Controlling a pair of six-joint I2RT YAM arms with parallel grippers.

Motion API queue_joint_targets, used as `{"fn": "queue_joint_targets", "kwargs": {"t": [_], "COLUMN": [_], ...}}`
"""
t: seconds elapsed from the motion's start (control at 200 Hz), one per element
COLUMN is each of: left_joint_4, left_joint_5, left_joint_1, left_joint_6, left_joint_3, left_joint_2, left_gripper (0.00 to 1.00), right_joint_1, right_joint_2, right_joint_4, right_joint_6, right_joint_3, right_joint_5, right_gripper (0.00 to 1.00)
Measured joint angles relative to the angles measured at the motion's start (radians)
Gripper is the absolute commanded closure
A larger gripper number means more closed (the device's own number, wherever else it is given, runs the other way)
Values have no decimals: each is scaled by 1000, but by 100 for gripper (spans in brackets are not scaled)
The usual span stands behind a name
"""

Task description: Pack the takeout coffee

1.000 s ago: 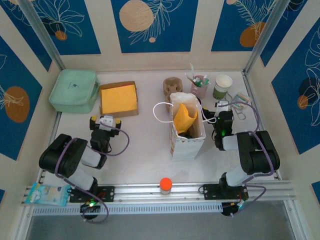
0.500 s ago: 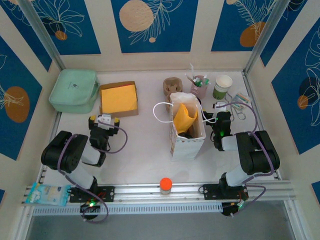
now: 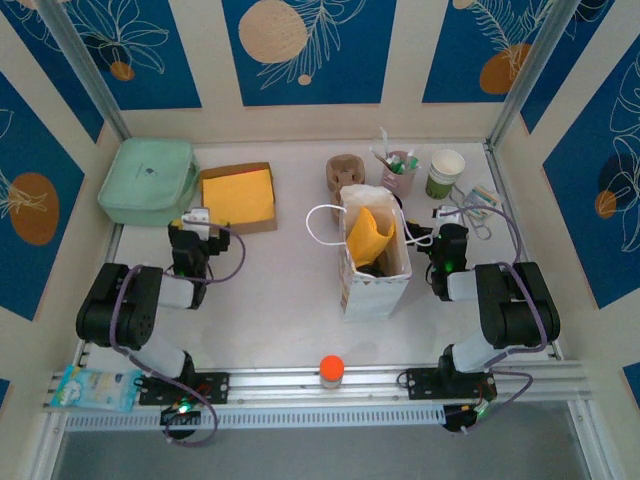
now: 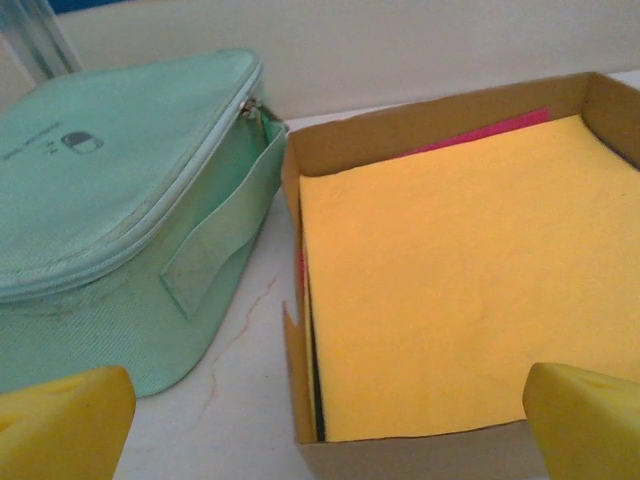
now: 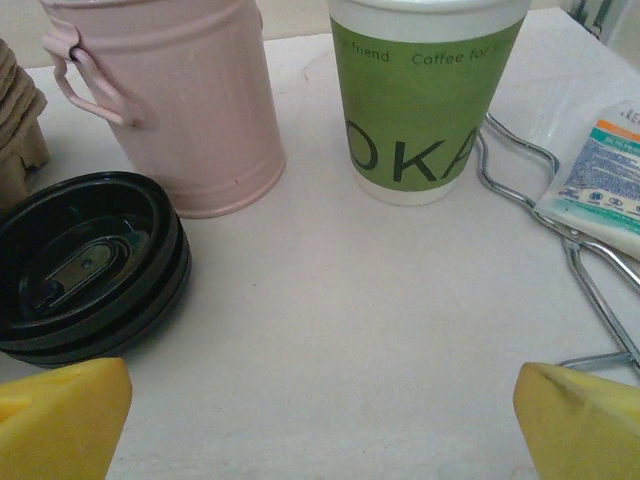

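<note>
The takeout coffee cup is in view. A white paper bag (image 3: 375, 285) stands open mid-table with a yellow napkin (image 3: 368, 232) poking out; a dark shape lies low inside it, and I cannot tell what it is. My right gripper (image 3: 447, 214) (image 5: 320, 425) is open just right of the bag, over bare table, facing a stack of black lids (image 5: 85, 265) and the lidless green-and-white cup (image 3: 445, 172) (image 5: 425, 100). My left gripper (image 3: 195, 222) (image 4: 325, 430) is open at the near edge of a cardboard box (image 3: 237, 197) (image 4: 400, 130) of yellow sheets.
A mint zip pouch (image 3: 148, 180) (image 4: 100, 200) lies left of the box. At the back stand a pink cup of sticks (image 3: 400, 172) (image 5: 190, 100) and a brown pulp carrier (image 3: 343, 172). Sachets (image 5: 600, 180) and a wire clip (image 5: 580, 260) lie far right. An orange-capped bottle (image 3: 331, 368) stands at the front rail.
My left gripper has moved away from me and leftward, up to the cardboard box. My right gripper has barely moved. Both stay open.
</note>
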Motion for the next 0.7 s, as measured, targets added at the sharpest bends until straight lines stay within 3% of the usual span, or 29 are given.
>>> {"fn": "queue_joint_targets", "kwargs": {"t": [0.7], "left_joint_4": [-75], "left_joint_5": [21], "left_joint_1": [7], "left_joint_6": [-38], "left_joint_3": [-2], "left_joint_2": [-2], "left_gripper": [0], "right_joint_1": [1], "right_joint_2": [-19], "right_joint_4": [0], "right_joint_6": [29], "right_joint_3": [2], "right_joint_5": [9], "right_gripper": [1]}}
